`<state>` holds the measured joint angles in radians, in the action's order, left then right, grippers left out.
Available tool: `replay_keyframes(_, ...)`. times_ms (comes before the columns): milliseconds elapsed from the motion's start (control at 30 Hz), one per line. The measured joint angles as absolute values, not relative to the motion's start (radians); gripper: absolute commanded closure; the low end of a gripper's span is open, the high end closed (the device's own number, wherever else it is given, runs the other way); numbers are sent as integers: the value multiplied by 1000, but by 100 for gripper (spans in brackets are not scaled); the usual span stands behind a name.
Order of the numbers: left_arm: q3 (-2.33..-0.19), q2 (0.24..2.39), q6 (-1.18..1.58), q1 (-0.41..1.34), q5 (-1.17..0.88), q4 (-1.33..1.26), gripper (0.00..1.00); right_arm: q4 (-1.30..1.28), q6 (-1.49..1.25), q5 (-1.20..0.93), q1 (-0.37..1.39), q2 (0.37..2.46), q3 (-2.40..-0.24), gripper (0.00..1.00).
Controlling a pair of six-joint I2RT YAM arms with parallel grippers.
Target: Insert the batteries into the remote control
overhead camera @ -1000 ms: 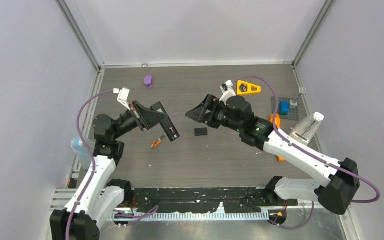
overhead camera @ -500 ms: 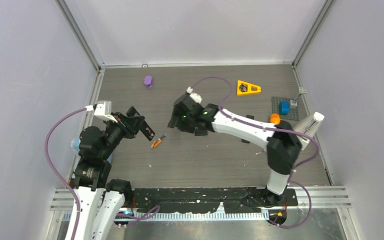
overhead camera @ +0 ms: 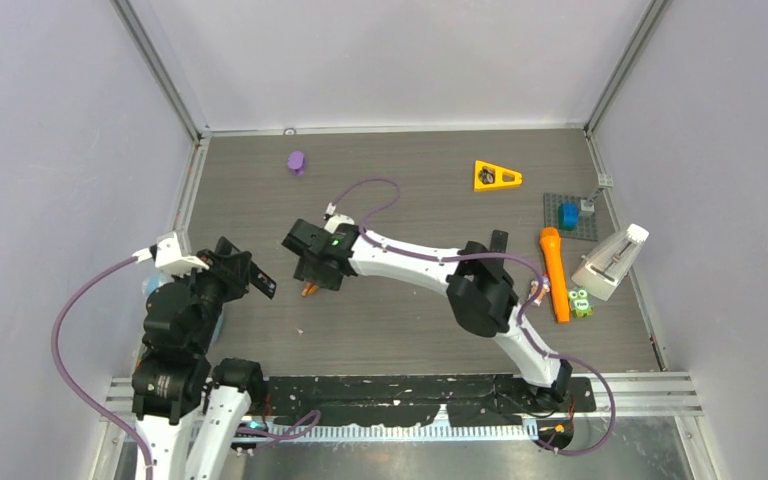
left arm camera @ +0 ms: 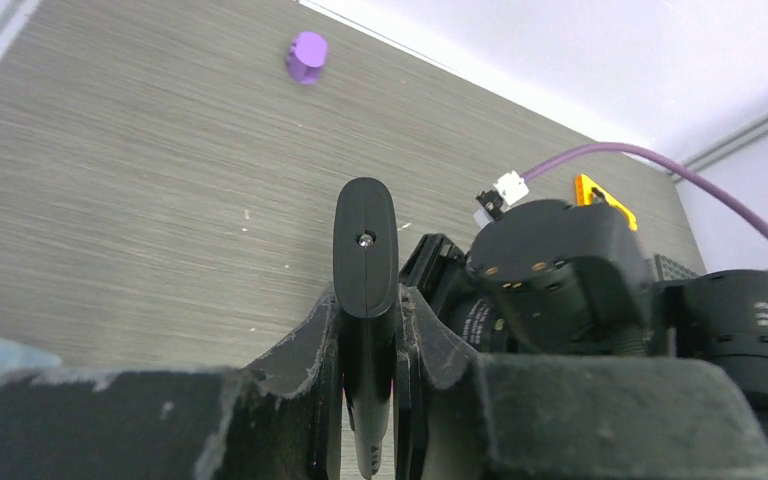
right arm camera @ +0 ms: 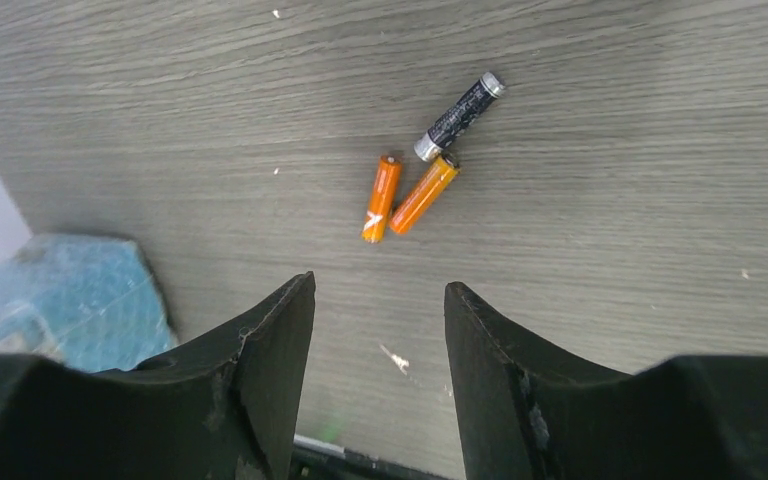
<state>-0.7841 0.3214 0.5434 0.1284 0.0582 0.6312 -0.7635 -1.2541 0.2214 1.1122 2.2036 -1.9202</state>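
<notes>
My left gripper [overhead camera: 248,276] is shut on the black remote control [left arm camera: 365,245], which stands on edge between the fingers [left arm camera: 312,340] and points toward the table's middle. Three batteries lie together on the wood: two orange ones [right arm camera: 382,197] [right arm camera: 424,194] and a dark grey one [right arm camera: 460,115]. My right gripper [right arm camera: 380,290] hovers just short of them, open, with nothing between its fingers. In the top view the right gripper [overhead camera: 312,270] covers most of the batteries [overhead camera: 307,290]; only an orange tip shows. The right wrist [left arm camera: 560,270] sits close beside the remote.
A purple piece [overhead camera: 297,161] lies at the back left, an orange triangle [overhead camera: 497,176] at the back right. A long orange stick [overhead camera: 554,262], a green toy [overhead camera: 580,300], a white block [overhead camera: 610,262] and a grey plate [overhead camera: 586,226] line the right side. A blue object [right arm camera: 70,300] sits left.
My right arm has swung left across the table to above the batteries, its jaws narrowing. My left arm has drawn back toward the near left with the remote.
</notes>
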Motion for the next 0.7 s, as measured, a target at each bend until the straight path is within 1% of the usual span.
replay_keyframes(100, -803, 303, 530, 128, 100, 665, 100, -797, -1280, 254, 1133, 2274, -1980, 44)
replay_keyframes(200, -807, 289, 523, 128, 123, 675, 100, -825, -1296, 278, 1145, 2312, -1995, 45)
replay_keyframes(300, -807, 283, 523, 128, 125, 680, 100, -844, -1304, 291, 1153, 2331, -1999, 46)
replay_keyframes(700, -807, 270, 527, 129, 131, 700, 100, -854, -1335, 340, 1151, 2367, -2030, 53)
